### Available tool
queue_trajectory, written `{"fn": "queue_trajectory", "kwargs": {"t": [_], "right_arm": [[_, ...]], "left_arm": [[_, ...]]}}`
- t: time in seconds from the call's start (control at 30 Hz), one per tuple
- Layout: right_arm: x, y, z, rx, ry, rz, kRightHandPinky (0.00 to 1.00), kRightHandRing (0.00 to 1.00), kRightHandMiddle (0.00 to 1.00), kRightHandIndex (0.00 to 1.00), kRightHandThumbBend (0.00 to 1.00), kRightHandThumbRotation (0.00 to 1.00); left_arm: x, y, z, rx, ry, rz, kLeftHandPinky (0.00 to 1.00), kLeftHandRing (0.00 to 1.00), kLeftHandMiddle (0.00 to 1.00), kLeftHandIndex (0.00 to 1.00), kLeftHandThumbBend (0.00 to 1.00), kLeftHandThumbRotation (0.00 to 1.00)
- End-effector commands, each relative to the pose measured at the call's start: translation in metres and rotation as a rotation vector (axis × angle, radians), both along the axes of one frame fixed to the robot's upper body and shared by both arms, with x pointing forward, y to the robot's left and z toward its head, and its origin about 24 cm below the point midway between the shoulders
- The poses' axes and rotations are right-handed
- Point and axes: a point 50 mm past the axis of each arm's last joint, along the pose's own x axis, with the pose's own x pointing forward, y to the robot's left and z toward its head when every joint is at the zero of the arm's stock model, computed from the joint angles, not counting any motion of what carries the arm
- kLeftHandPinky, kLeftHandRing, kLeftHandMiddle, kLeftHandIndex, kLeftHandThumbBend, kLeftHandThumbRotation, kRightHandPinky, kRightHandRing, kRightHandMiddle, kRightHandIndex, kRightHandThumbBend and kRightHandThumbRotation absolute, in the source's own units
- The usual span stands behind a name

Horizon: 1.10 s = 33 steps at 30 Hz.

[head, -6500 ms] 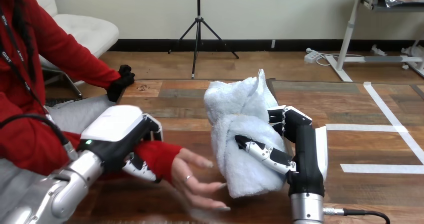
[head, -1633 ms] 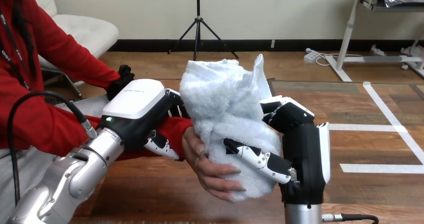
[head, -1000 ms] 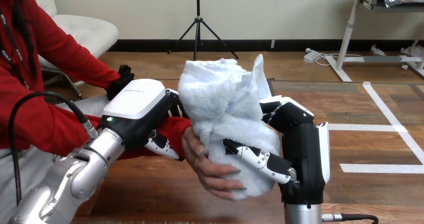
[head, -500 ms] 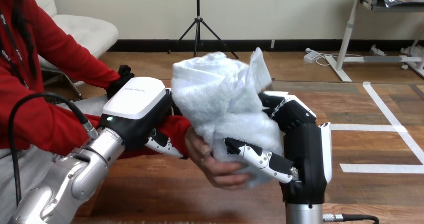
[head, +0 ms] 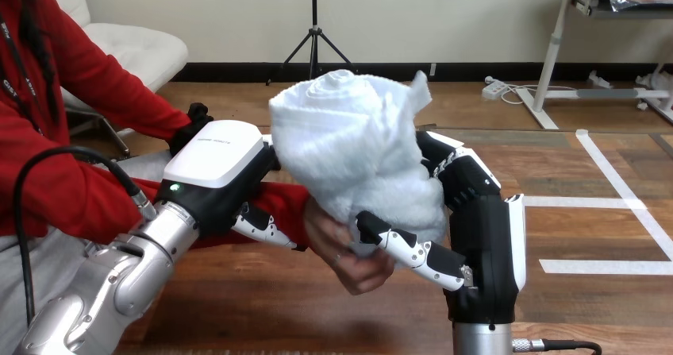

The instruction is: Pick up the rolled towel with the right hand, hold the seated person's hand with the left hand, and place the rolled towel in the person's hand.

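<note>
White rolled towel (head: 349,140) clasped by right hand (head: 482,240).

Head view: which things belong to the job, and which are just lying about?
Job: rolled towel, right hand gripping it, left hand round the person's wrist, person's hand under the towel.
Lying about: wooden table, white tape strips on it.

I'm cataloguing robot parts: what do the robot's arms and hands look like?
Both forearms are silver: left arm, right arm. The left robot hand is black with a white shell on its back and a green light; a black cable loops to its wrist. The right robot hand is black with black-and-white fingers and a white side shell; a second cable leaves its wrist.
</note>
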Motion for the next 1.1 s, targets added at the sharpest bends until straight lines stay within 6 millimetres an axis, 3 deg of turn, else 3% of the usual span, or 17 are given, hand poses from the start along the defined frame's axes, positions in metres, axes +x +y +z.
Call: {"fn": "queue_trajectory", "kwargs": {"t": [0.0, 0.47, 1.07], "right_arm": [[0.0104, 0.0242, 0.0271, 0.096, -0.123, 0.029, 0.57, 0.64, 0.66, 0.65, 0.82, 0.03], [0.0118, 0.0209, 0.0235, 0.102, -0.098, 0.021, 0.57, 0.63, 0.64, 0.65, 0.8, 0.02], [0.0141, 0.0144, 0.0208, 0.111, -0.076, -0.003, 0.55, 0.6, 0.63, 0.65, 0.79, 0.0]], "left_arm": [[0.0044, -0.0145, 0.0251, -0.044, -0.098, -0.049, 0.65, 0.74, 0.81, 0.87, 1.0, 0.33], [0.0003, -0.0139, 0.0242, -0.048, -0.098, -0.044, 0.74, 0.81, 0.86, 0.92, 1.0, 0.39], [-0.0042, -0.0113, 0.0191, -0.068, -0.094, -0.04, 0.76, 0.83, 0.87, 0.93, 1.0, 0.42]]}}
